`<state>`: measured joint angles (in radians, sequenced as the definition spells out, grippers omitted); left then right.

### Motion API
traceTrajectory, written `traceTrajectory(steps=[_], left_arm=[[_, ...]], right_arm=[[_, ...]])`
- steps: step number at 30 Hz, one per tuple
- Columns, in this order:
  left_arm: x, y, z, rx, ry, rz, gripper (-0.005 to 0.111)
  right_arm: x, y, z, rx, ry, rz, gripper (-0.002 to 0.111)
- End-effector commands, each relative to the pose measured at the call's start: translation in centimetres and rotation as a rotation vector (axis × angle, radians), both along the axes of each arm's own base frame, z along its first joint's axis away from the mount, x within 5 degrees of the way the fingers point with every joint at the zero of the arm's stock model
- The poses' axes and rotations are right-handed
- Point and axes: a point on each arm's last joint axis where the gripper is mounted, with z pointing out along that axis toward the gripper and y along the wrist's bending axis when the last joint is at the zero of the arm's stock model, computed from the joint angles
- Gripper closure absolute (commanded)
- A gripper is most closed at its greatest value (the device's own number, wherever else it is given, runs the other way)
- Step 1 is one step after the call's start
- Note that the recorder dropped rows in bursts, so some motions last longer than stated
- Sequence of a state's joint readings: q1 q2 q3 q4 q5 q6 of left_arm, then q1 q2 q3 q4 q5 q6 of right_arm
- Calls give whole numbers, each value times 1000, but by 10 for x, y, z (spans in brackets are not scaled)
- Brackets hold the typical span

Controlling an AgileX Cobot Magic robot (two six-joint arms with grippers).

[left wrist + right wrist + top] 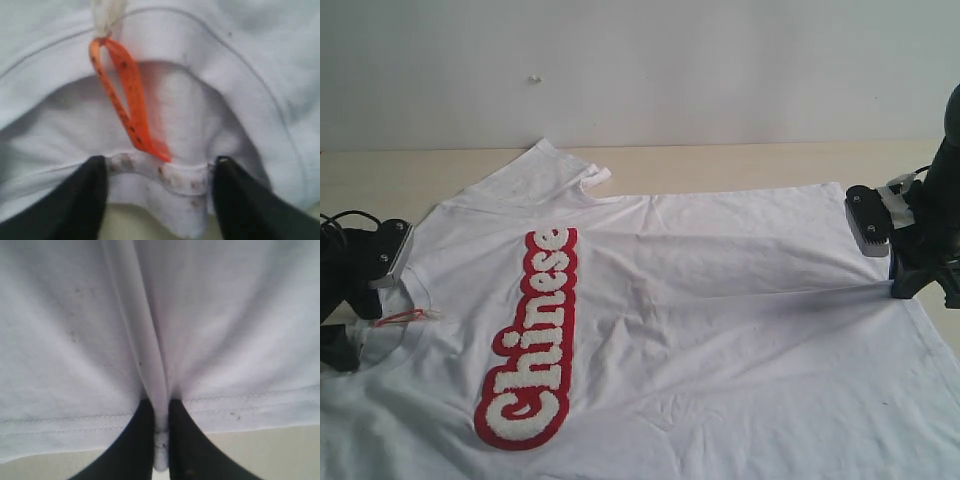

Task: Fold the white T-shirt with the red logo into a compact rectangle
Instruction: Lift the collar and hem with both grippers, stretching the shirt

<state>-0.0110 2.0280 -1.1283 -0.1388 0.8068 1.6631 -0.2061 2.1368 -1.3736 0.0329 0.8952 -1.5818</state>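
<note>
Showing the task at its outset: in the exterior view the thin white cotton T-shirt [720, 300] lies spread open on the pale wooden table [740, 160], its long red logo patch [532, 345] with fuzzy white letters facing up; no fold is made, so every fold is judged outstanding. Left wrist view: the left gripper [160, 172] straddles the ribbed collar [175, 177], jaws apart and not pinching, beside the looped orange neck tag [125, 95]. Right wrist view: the right gripper [161, 415] is clamped on a raised pleat at the stitched hem [75, 422]. Loose wrinkles across the body are the only hindrance seen
</note>
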Motion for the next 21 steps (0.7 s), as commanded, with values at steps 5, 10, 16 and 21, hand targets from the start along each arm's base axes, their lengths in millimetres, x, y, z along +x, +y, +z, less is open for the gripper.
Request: traceTrajectory(steps=[5, 10, 16, 21], left_arm=[[-13, 2, -33, 18, 121, -24, 105], [-13, 2, -33, 18, 123, -24, 105], [-13, 2, -33, 18, 123, -24, 105], [-13, 2, -33, 18, 121, -24, 105]], right_arm=[[1, -2, -11, -6, 1, 4, 108], [1, -2, -11, -6, 1, 4, 108], [1, -2, -11, -6, 1, 4, 108], [1, -2, -11, -6, 1, 4, 108]])
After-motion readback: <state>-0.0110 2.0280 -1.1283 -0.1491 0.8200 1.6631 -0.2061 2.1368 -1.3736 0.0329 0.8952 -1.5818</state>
